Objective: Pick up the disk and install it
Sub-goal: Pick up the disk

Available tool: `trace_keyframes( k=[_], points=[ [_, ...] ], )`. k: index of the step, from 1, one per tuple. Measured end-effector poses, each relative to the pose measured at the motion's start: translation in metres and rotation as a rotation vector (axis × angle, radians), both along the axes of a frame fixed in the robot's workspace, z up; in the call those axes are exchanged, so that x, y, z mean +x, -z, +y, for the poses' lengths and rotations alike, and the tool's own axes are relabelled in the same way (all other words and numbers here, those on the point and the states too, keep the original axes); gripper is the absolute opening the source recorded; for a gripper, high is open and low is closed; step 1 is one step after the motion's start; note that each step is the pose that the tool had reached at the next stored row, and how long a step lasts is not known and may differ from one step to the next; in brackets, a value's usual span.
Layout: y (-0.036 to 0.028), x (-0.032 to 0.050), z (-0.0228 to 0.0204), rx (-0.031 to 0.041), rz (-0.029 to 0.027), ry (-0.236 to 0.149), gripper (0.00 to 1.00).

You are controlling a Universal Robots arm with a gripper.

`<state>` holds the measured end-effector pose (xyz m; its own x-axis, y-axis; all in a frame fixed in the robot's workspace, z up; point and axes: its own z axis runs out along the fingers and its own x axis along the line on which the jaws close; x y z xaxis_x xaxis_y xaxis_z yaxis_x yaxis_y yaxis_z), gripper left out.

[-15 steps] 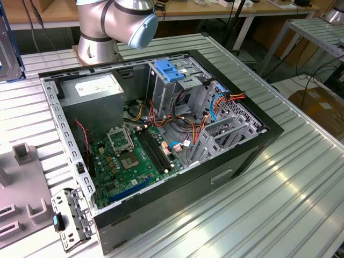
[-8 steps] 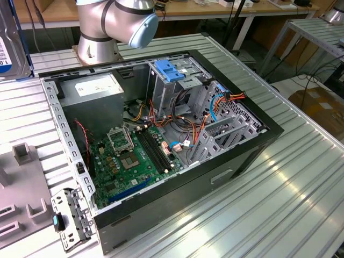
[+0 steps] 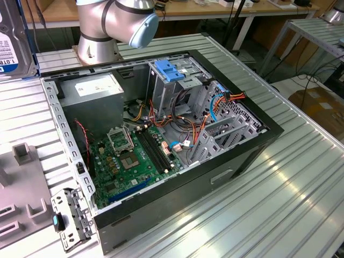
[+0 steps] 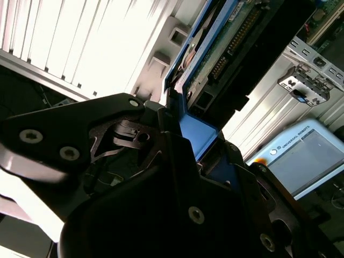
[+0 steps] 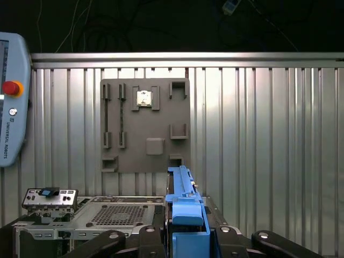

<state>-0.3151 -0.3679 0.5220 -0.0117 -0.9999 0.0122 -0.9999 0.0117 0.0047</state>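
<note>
the gripper (image 5: 185, 236) is clamped narrow on the disk (image 5: 185, 207). in the first wrist view its dark fingers (image 5: 223, 235) sit tight against either side of the disk's blue plastic rail, with no gap showing. in the second wrist view the same blue rail runs out from between the black jaw pieces, and the disk's underside (image 4: 226, 43) shows with its green board and a row of connector pins.

in the exterior view the disk (image 3: 12, 45) stands on edge at the far left edge of the exterior view, its blue-and-white label facing the room. it is up off the ribbed metal table (image 3: 279, 204) and well apart from the open computer case (image 3: 177, 199).

the case lies on its side in the middle of the table, with the arm (image 3: 115, 21) rising behind it. inside it are a grey power box (image 3: 94, 94) with a white sticker, a light-blue bracket (image 3: 169, 70) on top of the drive cage, a green circuit board (image 3: 131, 161), and loose red, orange and blue cables.

a grey plate (image 5: 145, 126) with raised blocks and slots lies flat on the table beside the case, at the exterior view's left. a small metal bracket (image 3: 67, 220) with a blue latch sits at the case's near corner, just beside that plate. in both wrist views a handheld controller (image 5: 11, 97) with a red button lies at the table's edge.
</note>
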Motion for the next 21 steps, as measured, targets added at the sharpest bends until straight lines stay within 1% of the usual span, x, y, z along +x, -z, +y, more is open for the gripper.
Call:
trace_keyframes(
  k=[5, 21],
  points=[
    [0.0000, 0.0055, 0.0000, 0.0000, 0.0001, 0.000, 0.37],
    [0.0000, 0.0305, 0.0000, 0.0001, 0.0000, 0.000, 0.37]
  ],
)
